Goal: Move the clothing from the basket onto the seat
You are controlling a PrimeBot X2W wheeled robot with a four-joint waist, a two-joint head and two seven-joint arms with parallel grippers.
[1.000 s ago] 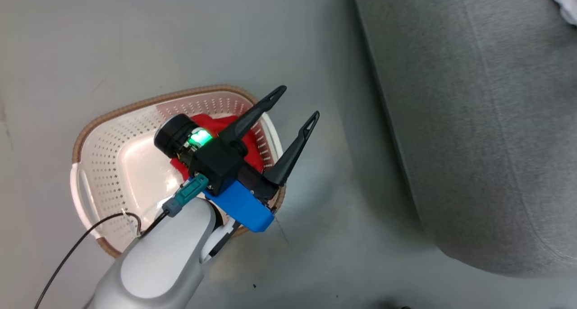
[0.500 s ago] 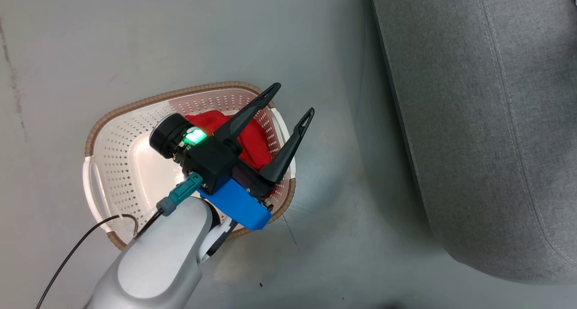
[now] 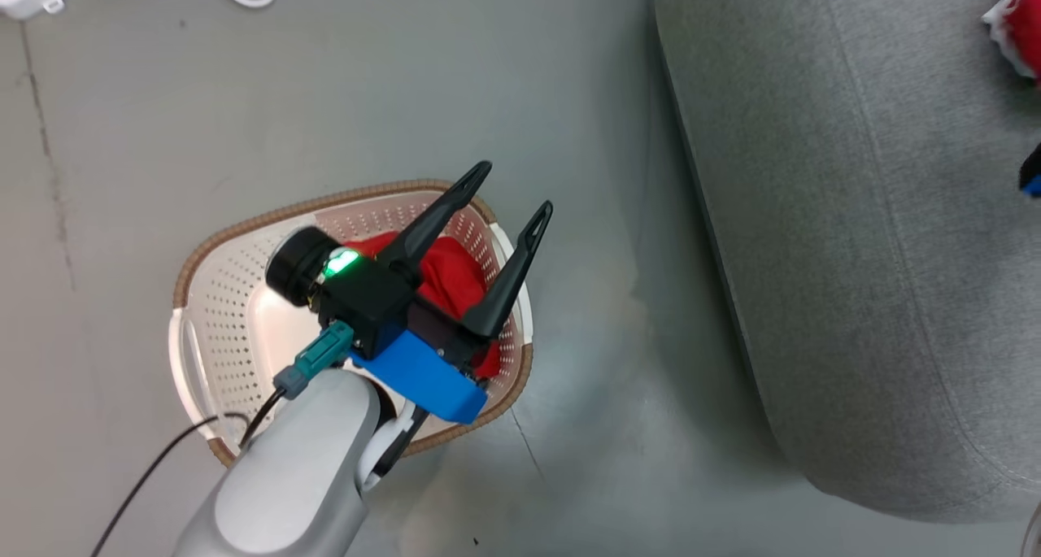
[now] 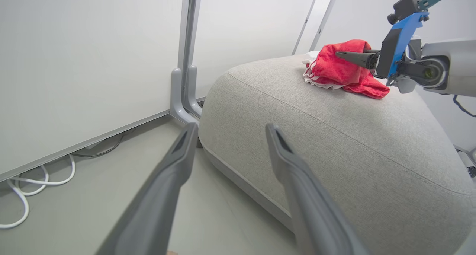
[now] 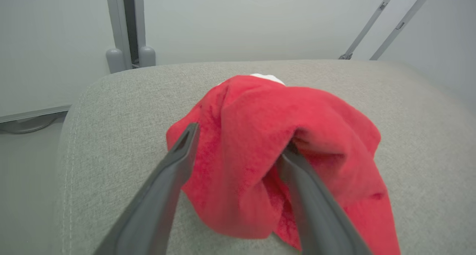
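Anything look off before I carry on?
One thing: on the seat, a fold of the red garment drapes over one finger of the open right gripper, so it may snag on withdrawal. The second garment lies in the basket; nothing looks spilled or damaged.

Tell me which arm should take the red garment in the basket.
Left: the left hand hangs open over the basket and its red garment; the right hand is at the seat cushion, astride the other garment.

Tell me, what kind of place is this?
Probably a lab or test room staged like a home: grey sofa seat, laundry basket on bare floor, plain white wall panels, loose cables.
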